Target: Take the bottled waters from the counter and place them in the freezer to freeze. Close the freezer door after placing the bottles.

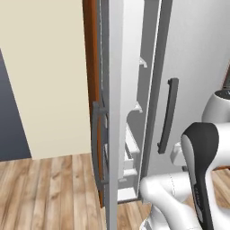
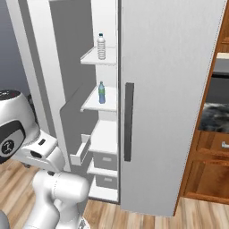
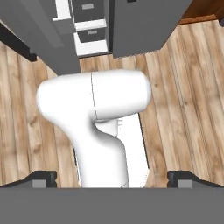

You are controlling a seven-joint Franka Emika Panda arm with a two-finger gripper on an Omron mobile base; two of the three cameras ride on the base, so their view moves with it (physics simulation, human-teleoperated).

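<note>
The freezer [image 2: 170,89] is seen with its freezer door [image 1: 112,134] swung open. Inside, the whitish bottle [image 2: 101,46] is stood on an upper shelf [image 2: 96,60] and the blue-tinted bottle [image 2: 102,93] on the shelf below. The gripper [image 3: 112,179] is spread wide, pointed at the wooden floor [image 3: 188,109], and nothing is held.
</note>
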